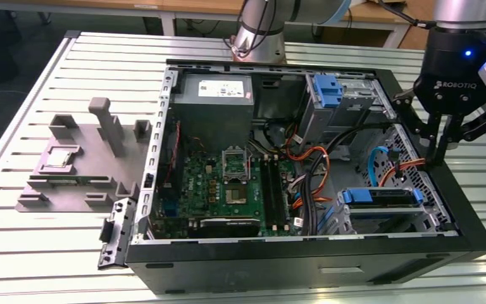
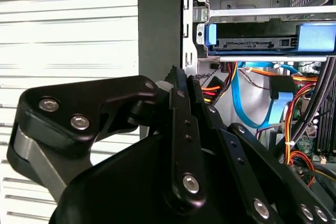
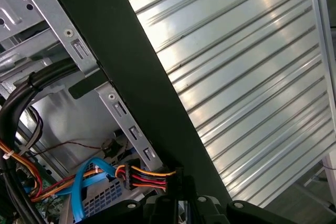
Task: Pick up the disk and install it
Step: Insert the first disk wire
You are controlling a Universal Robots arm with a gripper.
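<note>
The disk, dark with a blue caddy around it, lies flat in the drive cage at the near corner of the open computer case, on the exterior view's right. In the second wrist view the disk sits in a metal bay behind blue and orange cables. My gripper hangs just above the case's wall on the exterior view's right, a little beyond the disk and apart from it. Its fingers are shut on an orange and red cable.
A second blue caddy stands in the far drive bay beside the grey power supply. The motherboard and loose cables fill the case. A grey fixture rests on the slatted table at the exterior view's left.
</note>
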